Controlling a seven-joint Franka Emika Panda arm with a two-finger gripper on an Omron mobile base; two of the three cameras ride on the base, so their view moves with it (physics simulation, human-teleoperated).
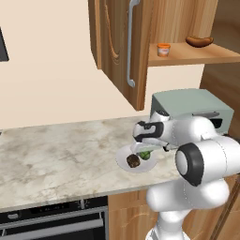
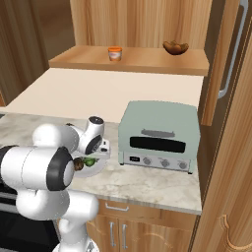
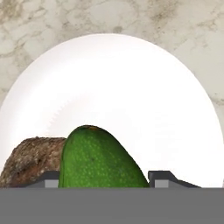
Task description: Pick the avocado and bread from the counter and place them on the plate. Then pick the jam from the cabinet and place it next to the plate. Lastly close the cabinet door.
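Observation:
In the hand view the bright green avocado [image 3: 100, 159] stands between my two fingertips, and my gripper [image 3: 105, 178] is shut on it, low over the white plate [image 3: 131, 87]. The dark brown bread [image 3: 28, 162] lies on the plate just left of the avocado. From the left base view, the gripper [image 1: 143, 150] hangs over the plate [image 1: 122, 157] on the counter [image 1: 56, 154], with avocado [image 1: 146, 155] and bread [image 1: 133, 161] beneath it. The orange jam [image 1: 163, 49] sits on the shelf of the open cabinet [image 1: 197, 55]. The cabinet door [image 1: 119, 51] stands swung open.
A pale green toaster oven [image 1: 192, 105] stands right behind the plate, close to my wrist. A glossy orange-brown sausage-shaped thing [image 1: 199, 41] lies on the shelf right of the jam. An oven front [image 1: 51, 222] sits below the counter edge.

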